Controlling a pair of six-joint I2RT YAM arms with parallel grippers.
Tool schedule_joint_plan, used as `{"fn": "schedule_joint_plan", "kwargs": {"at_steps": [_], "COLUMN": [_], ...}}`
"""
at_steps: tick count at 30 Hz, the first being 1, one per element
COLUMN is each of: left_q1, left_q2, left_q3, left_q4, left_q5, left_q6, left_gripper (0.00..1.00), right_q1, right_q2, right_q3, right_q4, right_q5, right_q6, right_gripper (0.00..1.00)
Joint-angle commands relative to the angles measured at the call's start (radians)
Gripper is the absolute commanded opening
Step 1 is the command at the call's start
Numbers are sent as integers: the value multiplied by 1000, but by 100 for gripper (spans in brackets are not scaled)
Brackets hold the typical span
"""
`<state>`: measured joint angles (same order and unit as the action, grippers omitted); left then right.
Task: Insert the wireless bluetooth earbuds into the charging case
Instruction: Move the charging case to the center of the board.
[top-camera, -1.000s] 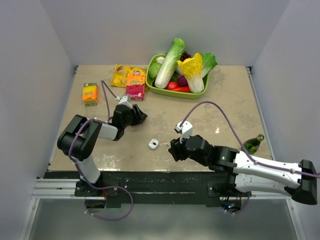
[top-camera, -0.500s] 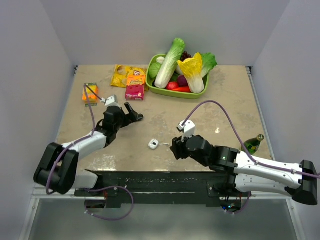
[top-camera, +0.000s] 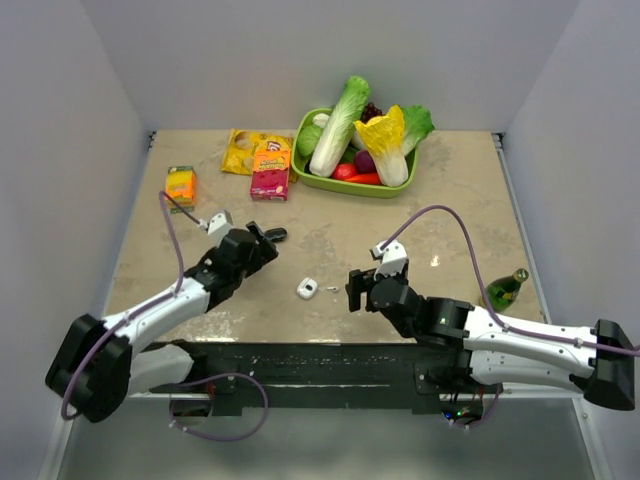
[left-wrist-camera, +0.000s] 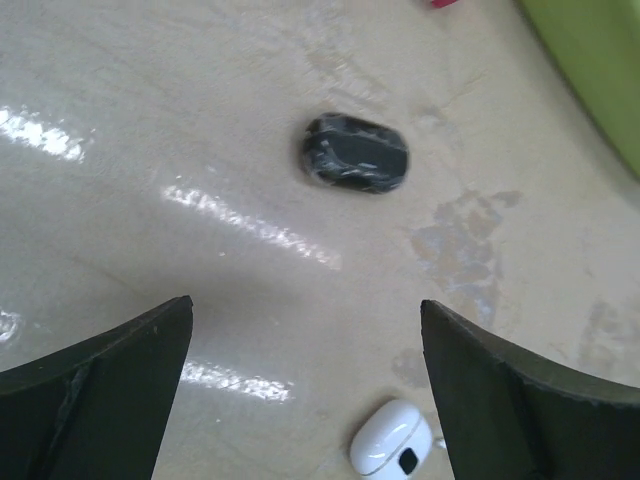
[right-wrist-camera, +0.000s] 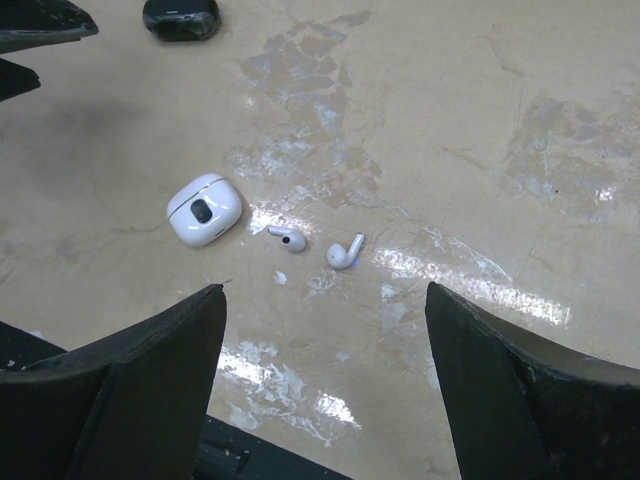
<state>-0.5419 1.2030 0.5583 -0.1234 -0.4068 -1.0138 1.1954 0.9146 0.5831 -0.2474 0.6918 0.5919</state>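
The white charging case (top-camera: 307, 289) lies shut on the table near the front, also in the left wrist view (left-wrist-camera: 396, 453) and the right wrist view (right-wrist-camera: 205, 209). Two white earbuds (right-wrist-camera: 289, 238) (right-wrist-camera: 345, 251) lie side by side just right of it, barely visible from above (top-camera: 330, 290). My left gripper (top-camera: 262, 243) (left-wrist-camera: 306, 300) is open and empty, up and left of the case. My right gripper (top-camera: 357, 290) (right-wrist-camera: 324, 290) is open and empty, just right of the earbuds.
A small black rounded object (left-wrist-camera: 356, 154) (right-wrist-camera: 181, 17) lies just ahead of my left gripper. A green tray (top-camera: 345, 188) of vegetables stands at the back. Snack boxes (top-camera: 270, 172) (top-camera: 180, 184) and a yellow bag (top-camera: 240, 150) lie back left. A green bottle (top-camera: 505, 290) is at right.
My left arm has stretched out low over the table, its gripper shifting left and slightly towards the front. My right gripper has drawn back a little to the right.
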Motion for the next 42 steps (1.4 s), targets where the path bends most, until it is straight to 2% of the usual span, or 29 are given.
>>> {"fn": "schedule_joint_plan", "kwargs": {"at_steps": [1,2,3,5,7,10,13,14,16,17,19,25,31,42], "left_q1": [-4,-3,-3,-3,-7,-38,-131,-162,-255,-285,-352,-394,-392,-385], "left_q2": [-176,-254,-294,-403,-454,-458,-415,-390,-346,-289,-229,-36,53,171], "left_q3": [-137,-179,-226,-362,-440,-459,-500,-509,-514,-508,-489,-430,-376,-287], "left_q4": [167,286,367,537,576,538,560,589,614,629,646,723,729,647], "left_q5": [55,118,175,287,327,352,326,283,243,205,177,160,131,69], "left_q6": [-5,13,100,142,156,184,187,179,167,165,164,172,187,172], "left_gripper": [100,100,100,100,97,88,69,56,36,15,0,0,0,0], "right_q1": [-2,0,-2,0,0,0,-2,0,0,0,0,0,-2,-2], "right_q2": [-13,-7,7,18,15,-5,-5,0,12,20,24,-9,-65,-117], "right_q3": [7,18,24,29,20,-18,-45,-45,-39,-29,-25,-32,-54,-74], "right_q4": [65,59,53,45,52,94,118,117,109,105,100,91,66,51], "right_q5": [22,11,-3,-23,-34,-66,-84,-86,-83,-84,-81,-78,-77,-83], "right_q6": [-26,-32,-41,-53,-47,-46,-44,-43,-43,-43,-44,-44,-35,-23], "right_gripper": [83,83,82,80,77,73,71,70,69,68,67,66,66,67]}}
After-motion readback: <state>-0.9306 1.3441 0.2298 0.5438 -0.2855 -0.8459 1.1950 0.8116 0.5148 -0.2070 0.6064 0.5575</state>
